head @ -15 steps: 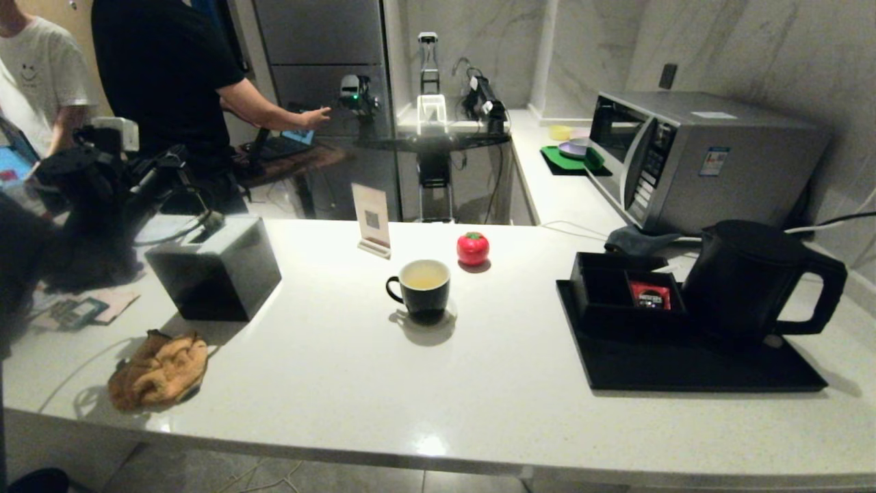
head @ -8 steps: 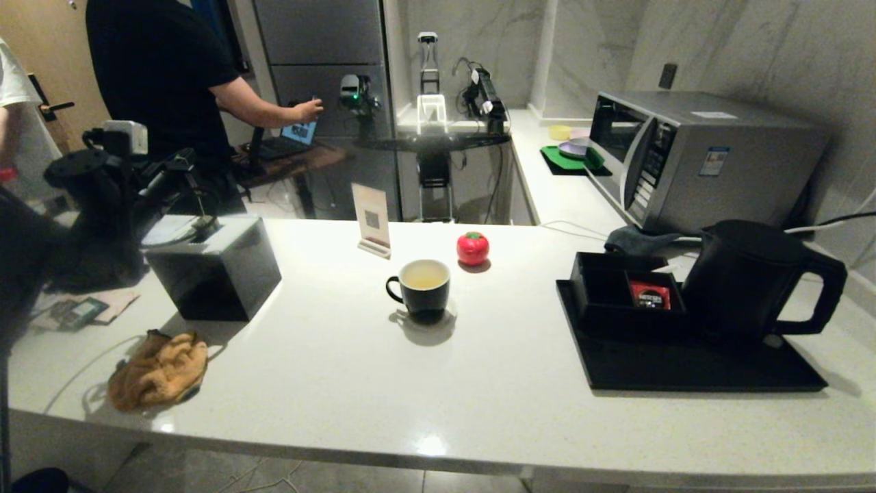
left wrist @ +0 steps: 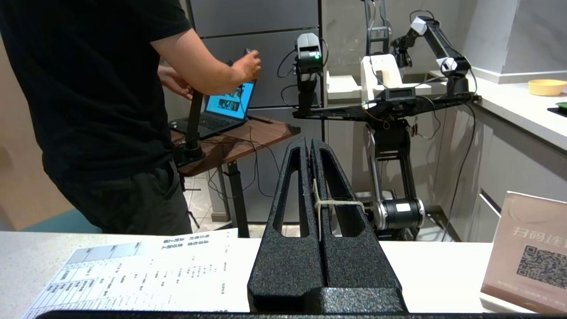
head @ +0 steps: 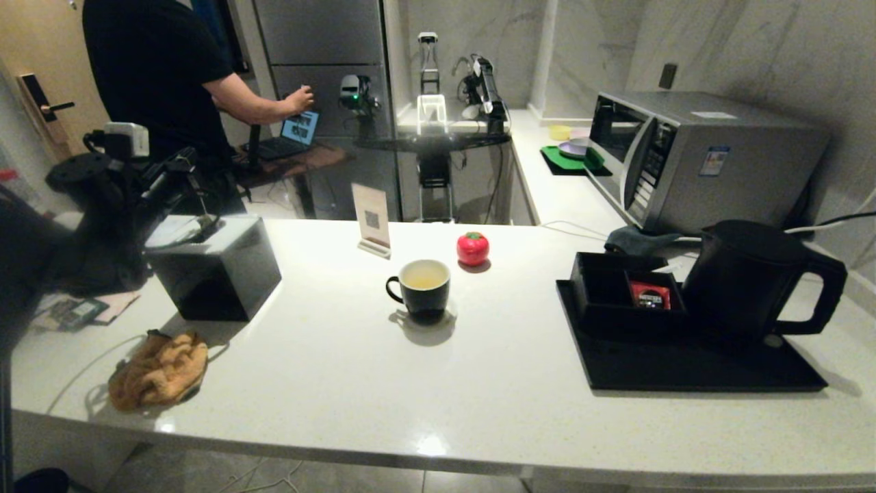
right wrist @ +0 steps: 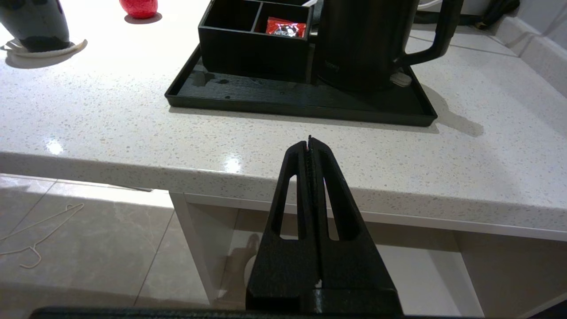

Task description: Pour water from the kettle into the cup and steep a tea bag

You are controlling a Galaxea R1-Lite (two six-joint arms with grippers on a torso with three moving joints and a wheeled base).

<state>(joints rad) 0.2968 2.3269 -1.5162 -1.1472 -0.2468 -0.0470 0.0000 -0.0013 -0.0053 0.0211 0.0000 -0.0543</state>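
The black cup (head: 423, 291) stands mid-counter on a coaster, holding pale yellowish water (head: 424, 275). It also shows at a corner of the right wrist view as the cup (right wrist: 35, 22). The black kettle (head: 753, 281) (right wrist: 363, 40) stands upright on a black tray (head: 684, 373), its handle pointing right. My left gripper (left wrist: 310, 141) is shut, raised at the counter's far left, with a pale thread lying in its seam and looped round one finger. My right gripper (right wrist: 309, 141) is shut and empty, low in front of the counter edge, short of the tray. A tea bag hangs by the thread from my left gripper.
A black compartment box (head: 619, 294) with a red sachet (head: 649, 294) sits beside the kettle. A red tomato-shaped object (head: 473, 248), a QR sign (head: 371, 219), a black box (head: 219, 274), a brown cloth (head: 161, 370) and a microwave (head: 698, 161) are around. A person (head: 157, 82) stands behind.
My left arm has drifted slightly right at the far left. The person behind has moved a hand up to the laptop. Cup and kettle have stayed put.
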